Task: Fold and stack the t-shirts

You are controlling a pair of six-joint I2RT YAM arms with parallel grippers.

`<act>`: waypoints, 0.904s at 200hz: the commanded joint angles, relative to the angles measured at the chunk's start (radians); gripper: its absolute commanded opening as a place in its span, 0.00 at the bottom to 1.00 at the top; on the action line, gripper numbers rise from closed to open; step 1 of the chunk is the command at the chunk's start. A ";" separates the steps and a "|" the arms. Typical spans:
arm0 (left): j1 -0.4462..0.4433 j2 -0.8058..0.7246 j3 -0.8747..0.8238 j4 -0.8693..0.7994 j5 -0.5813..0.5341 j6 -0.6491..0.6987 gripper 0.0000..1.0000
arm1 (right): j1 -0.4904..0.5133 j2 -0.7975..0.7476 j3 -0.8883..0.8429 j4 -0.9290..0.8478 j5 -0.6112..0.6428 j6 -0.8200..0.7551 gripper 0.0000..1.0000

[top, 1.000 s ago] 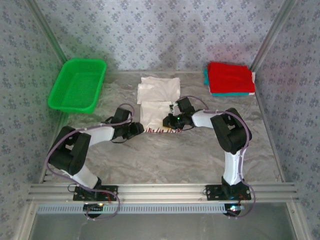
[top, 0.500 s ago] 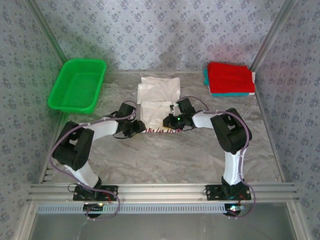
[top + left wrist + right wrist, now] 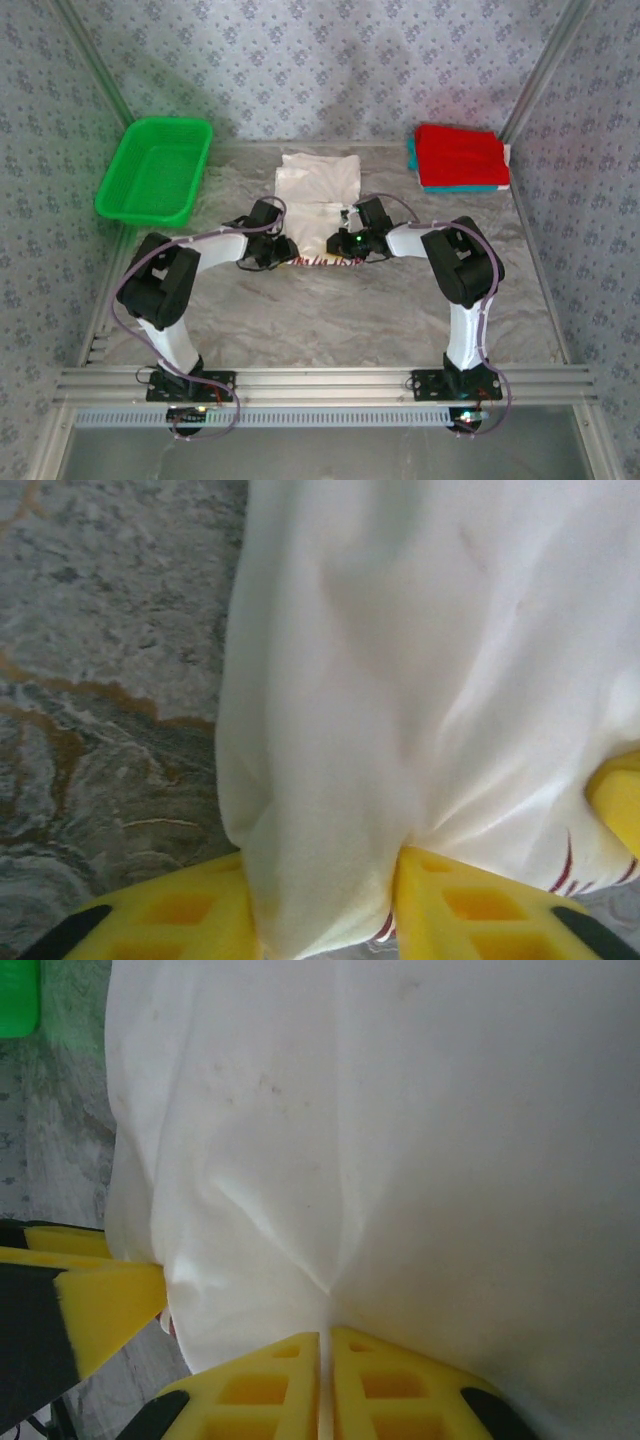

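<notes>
A white t-shirt (image 3: 316,195) with a red print lies partly folded at the table's middle. My left gripper (image 3: 283,250) is at its near left corner. In the left wrist view a thick fold of the white t-shirt (image 3: 400,680) is bunched between the yellow fingers (image 3: 190,910), and my left gripper (image 3: 325,910) is closing on it. My right gripper (image 3: 340,243) holds the near edge beside it. Its jaws (image 3: 325,1380) are pinched on a thin layer of the white t-shirt (image 3: 400,1140). Folded red and teal t-shirts (image 3: 460,157) are stacked at the back right.
A green plastic basket (image 3: 155,170) stands at the back left. Patterned walls close in the table on three sides. The marbled tabletop (image 3: 330,310) lies bare in front of the shirt. The two grippers are close together, a finger of each showing in the other's wrist view.
My left gripper has moved right to the shirt's near left corner and is closing on the cloth. The right gripper has stayed put, still pinching the near edge.
</notes>
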 commanded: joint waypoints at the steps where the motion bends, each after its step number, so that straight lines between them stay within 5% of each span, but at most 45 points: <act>1: -0.012 0.008 0.001 -0.001 -0.020 -0.004 0.26 | -0.002 -0.008 -0.031 -0.028 0.007 0.007 0.14; 41: -0.010 -0.002 0.011 -0.010 -0.063 0.011 0.00 | -0.001 -0.041 -0.026 -0.038 0.001 0.006 0.14; 81: -0.013 -0.021 0.016 -0.013 -0.061 0.016 0.00 | -0.001 -0.140 -0.030 -0.089 -0.014 -0.003 0.19; 117: -0.022 -0.082 -0.031 -0.007 -0.052 0.036 0.00 | -0.049 -0.368 -0.134 -0.142 0.048 0.018 0.40; 181: -0.030 -0.097 -0.059 0.041 -0.016 0.014 0.00 | -0.157 -0.386 -0.297 -0.137 0.007 0.133 0.58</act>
